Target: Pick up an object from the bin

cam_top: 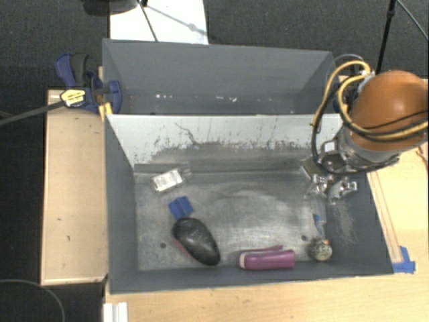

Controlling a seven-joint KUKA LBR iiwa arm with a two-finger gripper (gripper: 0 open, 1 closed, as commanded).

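Observation:
My gripper (333,188) hangs at the bin's right side, near the right wall, with its two metal fingertips apart and nothing between them. Just below it on the floor lies a thin blue stick (318,223). A small round mottled ball (321,251) rests a little further toward the front right corner. A purple tube (268,259) lies along the front wall, left of the ball.
On the left of the bin floor lie a black oval mouse-like object (196,241), a small blue piece (179,208) just behind it, and a crumpled silver-white wrapper (167,180). The arm's orange cover and cables sit above the right rim.

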